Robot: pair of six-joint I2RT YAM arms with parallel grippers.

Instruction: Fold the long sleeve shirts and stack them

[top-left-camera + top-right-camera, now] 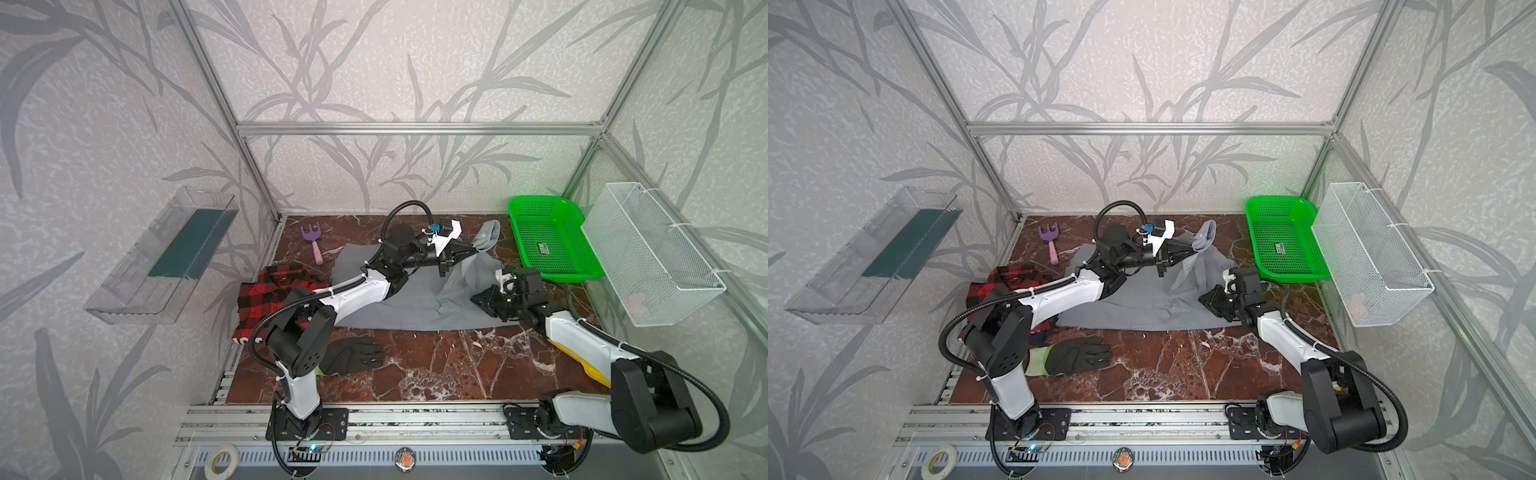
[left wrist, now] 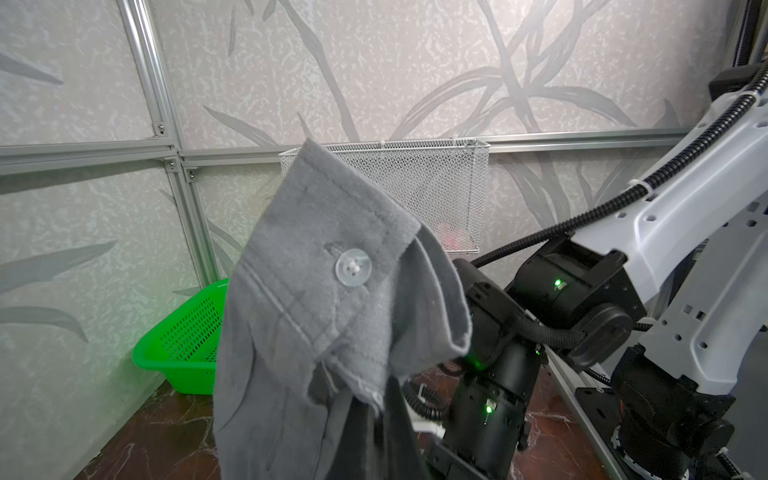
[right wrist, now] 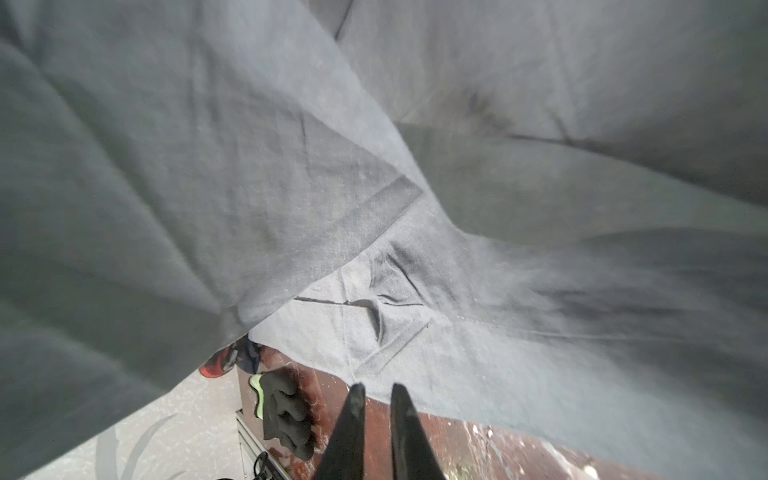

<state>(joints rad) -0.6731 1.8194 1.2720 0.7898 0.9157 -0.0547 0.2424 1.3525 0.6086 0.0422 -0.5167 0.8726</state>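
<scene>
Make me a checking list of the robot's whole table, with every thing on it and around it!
Surface: brown marble table.
Job's things: grey shirt spread mid-table, one cuff held up; plaid shirt at the table's left edge.
Clutter: black glove, purple toy rake, green basket.
End effectors: left end effector shut on the cuff; right end effector at the grey shirt's edge, fingers nearly together, grip unclear.
Cables: black hoses loop along both arms.
Surroundings: leaf-patterned walls, metal frame, white mesh basket, clear tray.

Grey shirt (image 1: pixel 419 307) cuff apparently in left pincer (image 1: pixel 473 248)
</scene>
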